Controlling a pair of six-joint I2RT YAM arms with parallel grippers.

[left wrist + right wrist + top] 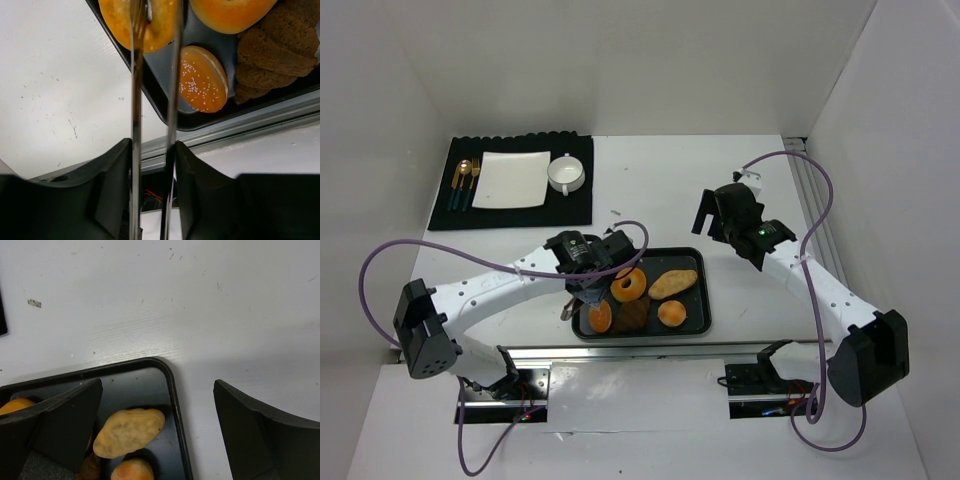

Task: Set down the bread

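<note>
Bright even light, soft shadows

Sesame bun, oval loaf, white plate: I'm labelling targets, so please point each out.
sesame bun (202,80), left wrist view, its seeded top.
oval loaf (129,432), right wrist view, centre of crust.
white plate (510,180), top external view, bare middle.

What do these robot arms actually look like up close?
The left arm and right arm are slim white tubes with chunky black joints. A purple cable loops off each. The left gripper and right gripper have black wedge-shaped fingers.
</note>
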